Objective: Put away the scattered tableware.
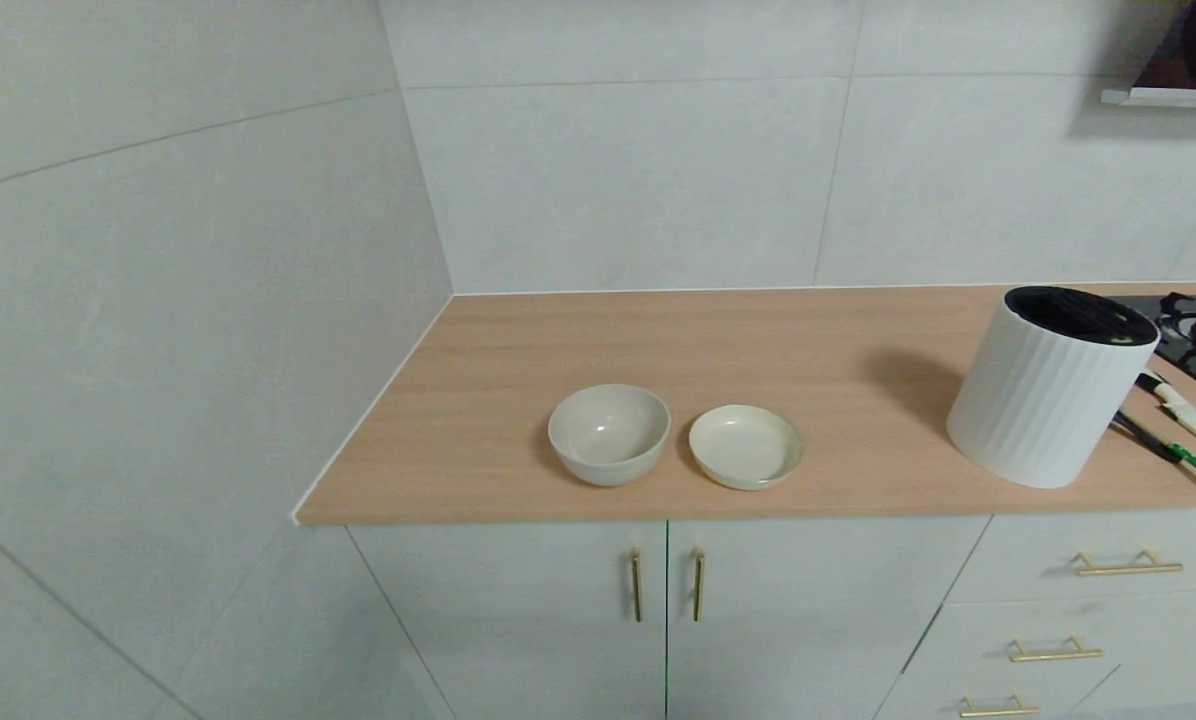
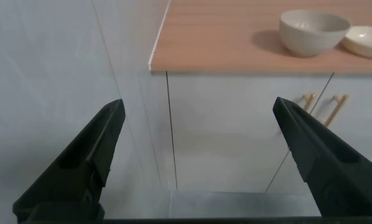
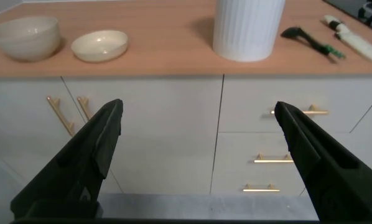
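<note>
- My left gripper [image 2: 197, 106] is spread wide and holds nothing. It sits low, facing the cabinet doors [image 2: 236, 124] below the counter edge — a waiting pose, I judge, before any pick.
- My right gripper [image 3: 197, 104] is likewise released and empty, also low before the cabinet fronts.
- The bowl [image 1: 608, 432] and shallow dish [image 1: 745, 445] stand upright just beside each other near the front of the countertop [image 1: 758, 340], above the doors — likely my easiest first reach.
- Further right a ribbed holder [image 1: 1048, 390] stands upright. A dark green-tipped utensil [image 1: 1168, 448] and a white-handled utensil [image 1: 1193, 418] lie beside it, probably meant for its slots.
- I can make out no label or writing anywhere.
</note>
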Motion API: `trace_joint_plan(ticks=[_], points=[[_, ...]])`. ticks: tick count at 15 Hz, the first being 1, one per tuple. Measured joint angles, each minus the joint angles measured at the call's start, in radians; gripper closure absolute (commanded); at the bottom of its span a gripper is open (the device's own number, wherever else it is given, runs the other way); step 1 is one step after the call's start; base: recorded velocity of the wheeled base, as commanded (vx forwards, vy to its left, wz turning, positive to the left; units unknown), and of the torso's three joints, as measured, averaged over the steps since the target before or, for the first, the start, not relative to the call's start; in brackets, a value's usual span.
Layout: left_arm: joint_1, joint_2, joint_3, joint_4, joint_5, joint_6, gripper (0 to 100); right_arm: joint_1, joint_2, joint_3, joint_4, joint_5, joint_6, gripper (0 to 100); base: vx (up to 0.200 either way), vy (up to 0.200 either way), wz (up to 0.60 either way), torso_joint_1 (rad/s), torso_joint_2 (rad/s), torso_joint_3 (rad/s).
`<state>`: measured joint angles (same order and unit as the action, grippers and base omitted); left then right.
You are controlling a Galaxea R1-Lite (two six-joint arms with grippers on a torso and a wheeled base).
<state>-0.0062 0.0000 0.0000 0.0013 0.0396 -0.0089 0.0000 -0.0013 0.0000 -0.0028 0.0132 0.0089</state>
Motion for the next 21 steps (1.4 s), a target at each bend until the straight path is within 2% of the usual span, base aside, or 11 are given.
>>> trace_joint_plan(ticks=[10, 21], points=[[0.0, 0.0, 0.0, 0.001, 0.0, 0.0, 0, 0.0, 0.0, 0.0, 0.0, 0.0, 0.0, 0, 0.0, 0.0, 0.0, -0.24, 0.54, 0.293], [0.0, 0.0, 0.0, 0.001, 0.0, 0.0, 0, 0.0, 0.0, 0.0, 0.0, 0.0, 0.0, 0, 0.0, 0.0, 0.0, -0.192, 0.48, 0.287]])
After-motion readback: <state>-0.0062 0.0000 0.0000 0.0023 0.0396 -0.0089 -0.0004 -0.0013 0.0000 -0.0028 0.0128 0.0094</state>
